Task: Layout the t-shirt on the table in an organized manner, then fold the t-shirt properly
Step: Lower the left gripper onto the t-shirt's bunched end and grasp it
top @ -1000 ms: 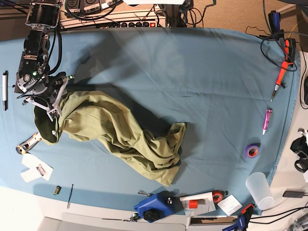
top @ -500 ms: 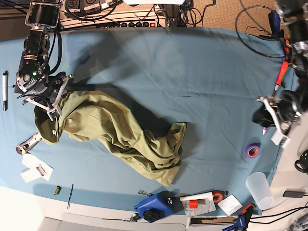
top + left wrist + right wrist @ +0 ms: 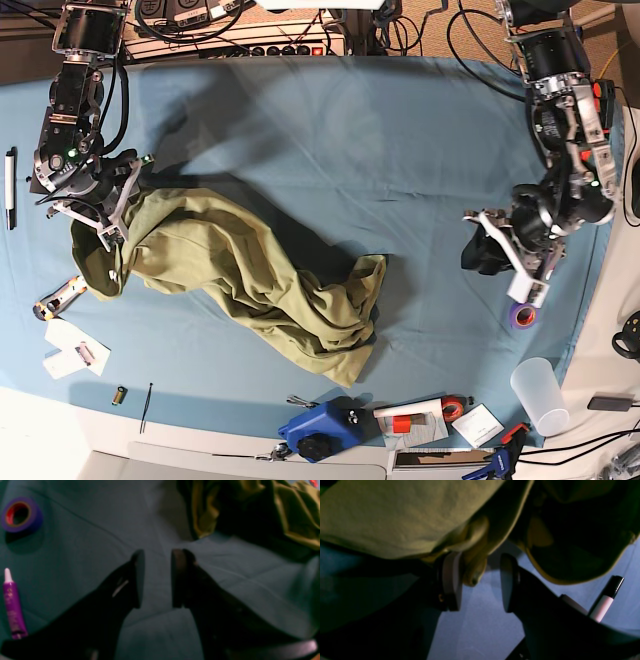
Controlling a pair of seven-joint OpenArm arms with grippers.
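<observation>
Base view: the t-shirt (image 3: 240, 285) lies crumpled in a long diagonal heap on the table (image 3: 360, 150), running from the view's left side down toward the middle of the near edge. The right gripper (image 3: 105, 215) sits at the heap's upper-left end, its arm reaching down from the far left corner. In the right wrist view its fingers (image 3: 451, 580) stand apart, with a bunched fold of olive cloth hanging between them and touching the left pad (no squeeze on it that I can see). A black-and-white marker (image 3: 605, 600) lies just beyond.

The left gripper (image 3: 505, 265) hovers over bare blue cloth well to the right of the shirt. Its wrist view shows the two dark pads spread, with nothing between them. A purple tape roll (image 3: 21, 513) and a purple tube (image 3: 12, 605) lie near it, the roll just beside the gripper in the base view.
</observation>
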